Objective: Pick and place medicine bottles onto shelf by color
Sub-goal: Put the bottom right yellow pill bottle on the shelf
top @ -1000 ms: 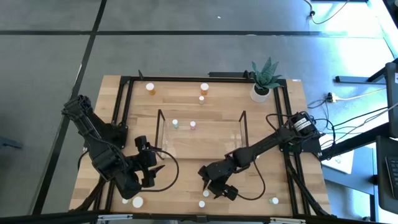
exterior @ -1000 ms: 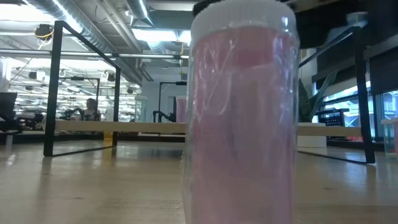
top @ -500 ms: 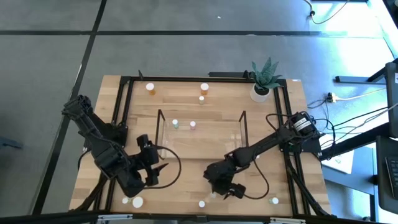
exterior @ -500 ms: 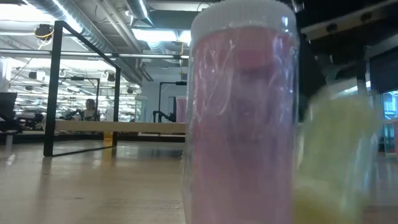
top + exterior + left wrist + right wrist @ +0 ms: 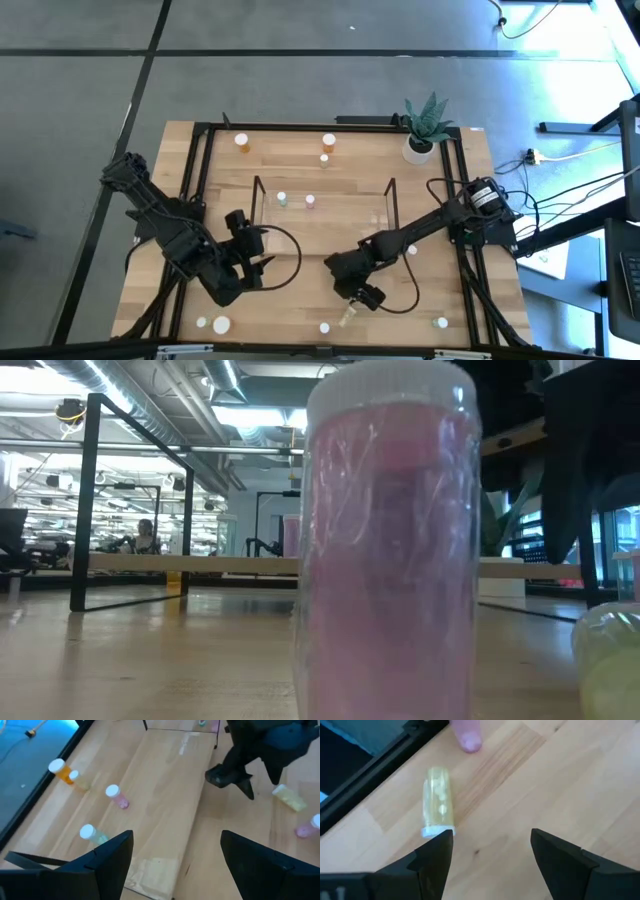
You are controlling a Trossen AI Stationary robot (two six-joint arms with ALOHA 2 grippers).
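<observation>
The yellowish bottle [image 5: 439,802] lies on its side on the tabletop [image 5: 300,250], just beside the empty, wide-spread right gripper [image 5: 366,296]. Looks light, slick, prone to rolling; I'd pinch mid-body. Left gripper [image 5: 258,268] spread too.

no readable text, labels or numbers appear on anything here.

Pink bottle [image 5: 390,550] with a white cap stands upright right at the lens, filling the middle. Yellowish bottle [image 5: 610,665] lies at the right edge on the wooden table [image 5: 150,660]. Behind, the shelf's black frame [image 5: 92,500] and a dark arm [image 5: 590,450] upper right.
</observation>
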